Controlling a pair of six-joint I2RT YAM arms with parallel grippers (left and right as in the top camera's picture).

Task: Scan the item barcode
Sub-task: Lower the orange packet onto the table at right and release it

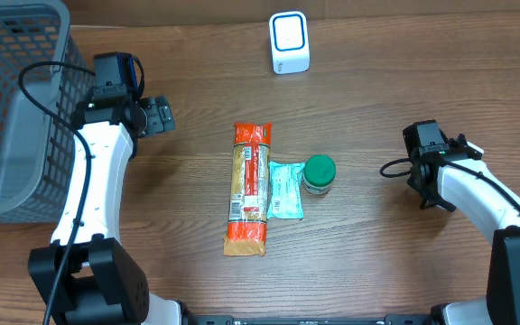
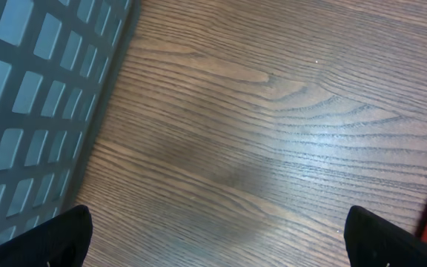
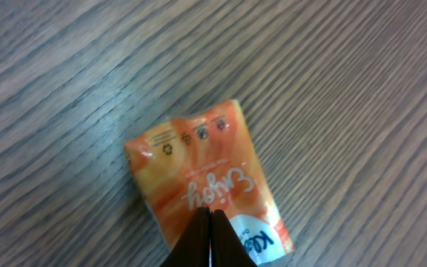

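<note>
right gripper (image 3: 210, 213): fingers pressed together, tips over an orange packet (image 3: 199, 170) lying flat on the wooden table (image 3: 347, 74) (whether the wrapper is pinched cannot be told). left gripper (image 1: 161, 115): spread wide, holding nothing, beside the grey basket (image 1: 7, 108). mid-table: pasta pack (image 1: 249, 190), teal sachet (image 1: 285, 190), green-lidded jar (image 1: 319, 173). white scanner (image 1: 289, 42) stands well apart.

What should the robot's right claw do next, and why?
Probably open the right gripper. Its jaws are shut tight over the orange packet, which lies flat on the table, so they seem to hold nothing yet.
</note>
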